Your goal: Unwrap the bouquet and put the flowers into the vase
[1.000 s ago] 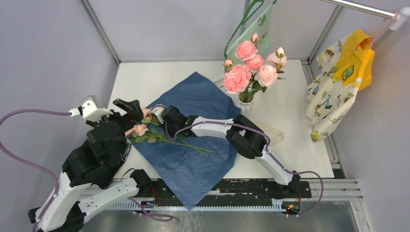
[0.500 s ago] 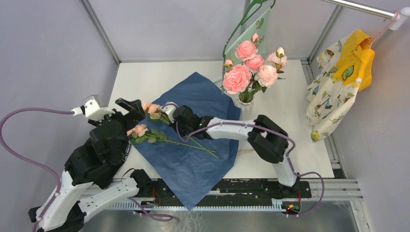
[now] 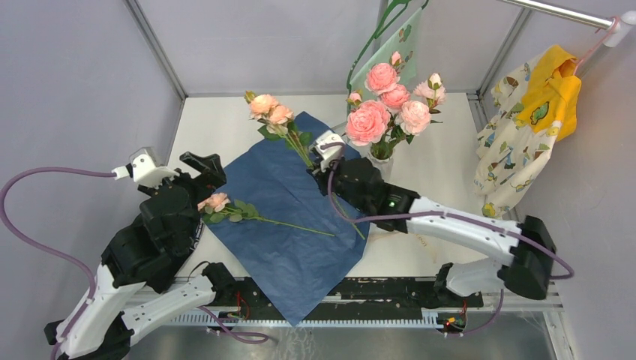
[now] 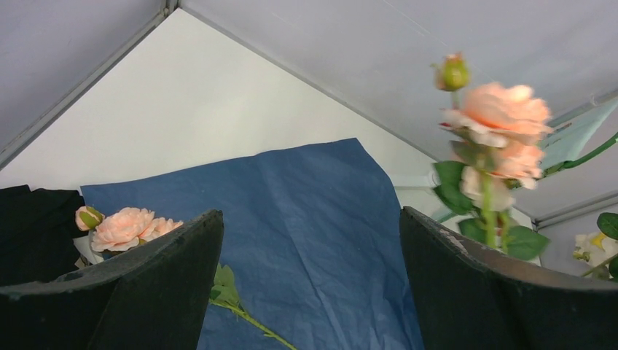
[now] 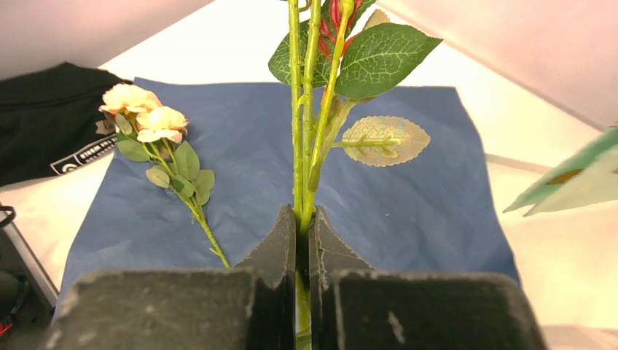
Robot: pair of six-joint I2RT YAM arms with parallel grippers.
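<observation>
The bouquet lies unwrapped, its navy paper [image 3: 300, 210] spread flat on the table. My right gripper [image 3: 319, 154] is shut on the green stems of a peach rose sprig [image 3: 268, 109] and holds it above the paper's far corner. In the right wrist view the stems [image 5: 300, 168] run up out of the shut right gripper [image 5: 302, 222]. One peach rose [image 3: 217, 201] still lies on the paper's left side. My left gripper [image 3: 202, 165] stands open beside it, holding nothing. The white vase [image 3: 383, 160] holds several pink flowers [image 3: 386, 101] and is mostly hidden by them.
A green patterned cloth on a hanger [image 3: 390, 41] hangs behind the vase. A yellow and cream garment [image 3: 529, 127] hangs at the right. Grey walls close in the left, back and right. The open left gripper [image 4: 311, 215] looks across the paper [image 4: 313, 189] at the raised sprig [image 4: 503, 109].
My right gripper has shut on the rose sprig, lifted it off the paper and carried it back and right toward the vase. The left arm has stayed put.
</observation>
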